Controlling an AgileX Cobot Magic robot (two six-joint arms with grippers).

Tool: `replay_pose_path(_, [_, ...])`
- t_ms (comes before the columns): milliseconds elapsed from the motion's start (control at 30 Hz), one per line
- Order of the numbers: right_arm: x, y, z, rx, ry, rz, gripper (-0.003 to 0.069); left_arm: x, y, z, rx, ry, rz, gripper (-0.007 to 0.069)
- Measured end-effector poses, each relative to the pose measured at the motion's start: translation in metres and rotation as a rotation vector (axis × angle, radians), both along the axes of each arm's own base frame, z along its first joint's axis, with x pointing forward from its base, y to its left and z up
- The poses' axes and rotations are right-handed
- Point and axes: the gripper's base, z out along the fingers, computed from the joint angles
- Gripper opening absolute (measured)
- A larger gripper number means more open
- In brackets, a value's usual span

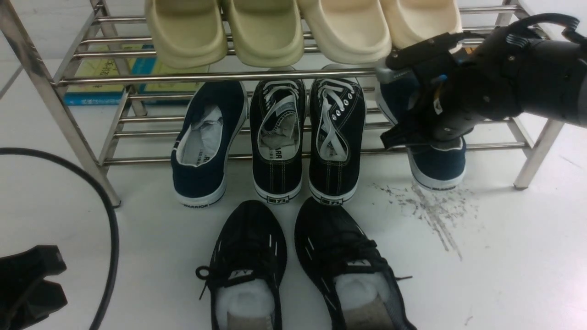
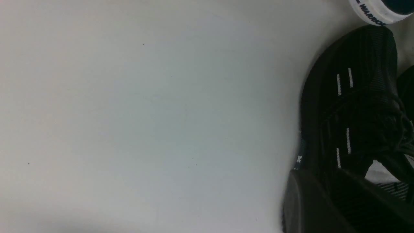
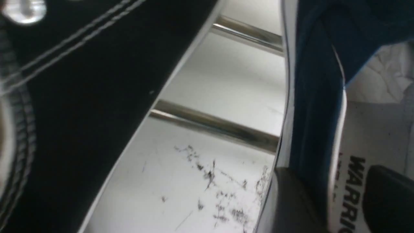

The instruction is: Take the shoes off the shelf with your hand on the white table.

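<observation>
- A two-tier steel shelf (image 1: 220, 76) stands on a white surface (image 1: 504, 256), with pale slippers (image 1: 266, 32) on its upper tier.
- On the lower tier, the two navy slip-on shoes sit apart: the left navy shoe (image 1: 206, 146) at one end and the right navy shoe (image 1: 438, 172) at the other. A pair of black laced sneakers (image 1: 277, 151) sits between them.
- All heels point toward the robot and stick out past the front rod.
- Black mesh trainers (image 1: 250, 247) lie on the surface in front of the shelf.
- The right tool (image 1: 408, 135) reaches down over the right navy shoe. In the wrist view its fingers (image 3: 291, 204) stand apart, one outside the side wall and one on the printed insole, not yet clamped.
- The left tool (image 1: 30, 284) rests low at the near left edge, away from the shelf. Its fingers are slightly apart.
- The step in hand looks like gripping the right navy shoe by its wall.
- To do it well, close firmly on the wall near the heel. Lift slightly so the sole clears the rods, then draw it straight back to bare surface near the scuff marks (image 1: 431, 211), clear of the trainers.
</observation>
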Motion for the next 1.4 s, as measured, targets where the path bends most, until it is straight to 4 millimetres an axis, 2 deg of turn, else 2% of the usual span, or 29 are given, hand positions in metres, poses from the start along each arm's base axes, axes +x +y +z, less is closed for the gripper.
replay_pose_path(133, [0.002,0.002,-0.006,0.004,0.005,-0.01,0.0223,0.0,0.0,0.0,0.0,0.0,0.0,0.0161])
replay_pose_path(233, [0.002,0.003,-0.006,0.012,0.004,-0.011,0.0043,0.0,0.0,0.0,0.0,0.001,0.0,0.0165])
replay_pose_path(300, [0.002,0.003,-0.005,0.015,0.002,-0.014,0.0022,0.0,0.0,0.0,0.002,0.002,0.0,0.0167])
replay_pose_path(433, [-0.008,-0.004,0.01,-0.002,0.03,-0.045,0.0022,0.0,0.0,0.0,0.004,0.002,0.0,0.0171])
replay_pose_path(567, [-0.044,-0.023,0.048,-0.022,0.144,-0.093,0.0022,0.0,0.003,0.0,0.034,0.0,0.002,0.0179])
replay_pose_path(700, [-0.079,-0.036,0.078,-0.018,0.239,-0.096,0.0022,0.0,0.003,0.0,0.041,0.0,0.002,0.018])
replay_pose_path(733, [-0.093,-0.041,0.089,0.001,0.26,-0.094,0.0022,0.0,0.003,0.0,0.041,0.0,0.002,0.018])
replay_pose_path(767, [-0.093,-0.041,0.089,0.004,0.263,-0.092,0.0022,0.0,0.003,0.0,0.041,0.0,0.002,0.0181])
replay_pose_path(800, [-0.111,-0.047,0.1,0.036,0.265,-0.085,0.0022,0.0,0.003,0.0,0.041,0.0,0.002,0.0184])
replay_pose_path(867, [-0.126,-0.053,0.1,0.057,0.27,-0.077,0.0022,0.0,0.003,0.0,0.042,0.0,0.002,0.0188])
replay_pose_path(1000, [-0.16,-0.066,0.075,0.081,0.304,-0.069,0.0022,0.0,0.003,0.0,0.041,-0.006,0.003,0.0194])
replay_pose_path(1033, [-0.167,-0.069,0.062,0.087,0.31,-0.065,0.0022,0.001,0.003,0.0,0.04,-0.012,0.004,0.0196])
replay_pose_path(1067, [-0.169,-0.069,0.058,0.089,0.311,-0.064,0.0022,0.001,0.003,0.0,0.04,-0.014,0.004,0.0196])
replay_pose_path(1100, [-0.174,-0.071,0.041,0.097,0.316,-0.061,0.0022,0.002,0.003,0.001,0.039,-0.022,0.006,0.0197])
replay_pose_path(1133, [-0.175,-0.071,0.039,0.096,0.317,-0.06,0.0022,0.002,0.003,0.001,0.039,-0.023,0.006,0.0197])
replay_pose_path(1167, [-0.179,-0.073,0.021,0.095,0.326,-0.058,0.0022,0.002,0.003,0.001,0.038,-0.032,0.007,0.0197])
replay_pose_path(1233, [-0.181,-0.073,0.003,0.107,0.308,-0.05,0.0022,0.003,0.003,0.002,0.038,-0.043,0.008,0.0197])
replay_pose_path(1400, [-0.181,-0.072,-0.023,0.129,0.287,-0.04,0.0022,0.004,0.003,0.003,0.037,-0.055,0.01,0.0202])
